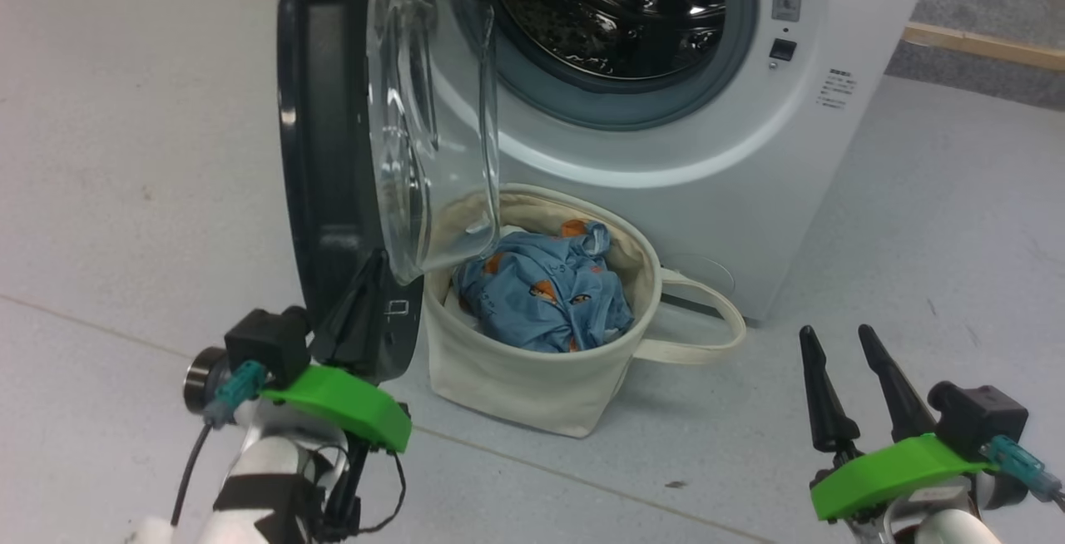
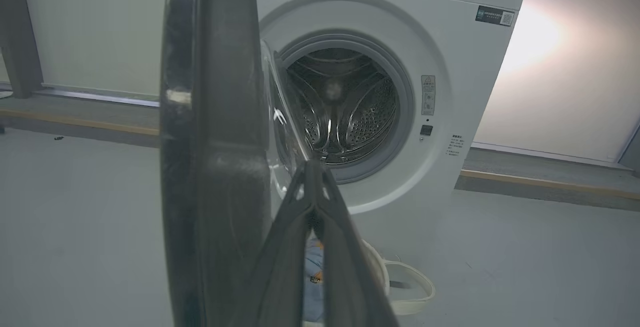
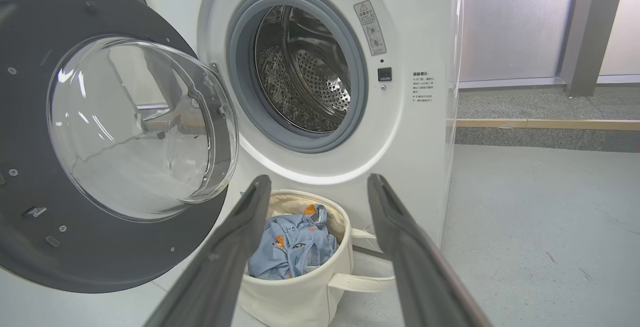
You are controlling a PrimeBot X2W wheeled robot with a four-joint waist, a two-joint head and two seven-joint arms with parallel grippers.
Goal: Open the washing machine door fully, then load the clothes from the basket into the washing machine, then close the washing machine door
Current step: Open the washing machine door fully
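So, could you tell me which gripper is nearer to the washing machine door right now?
Left. The left gripper, shut, is right at the lower rim of the washing machine door; the right gripper, open, hangs well clear, on the far side of the basket.

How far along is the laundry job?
Opening is mostly done: the washing machine door stands roughly square to the machine. The shut left gripper sits at its inner rim, probably to push it wider. Loading hasn't begun: the clothes lie in the basket, the drum empty, right gripper open. Closing comes last.
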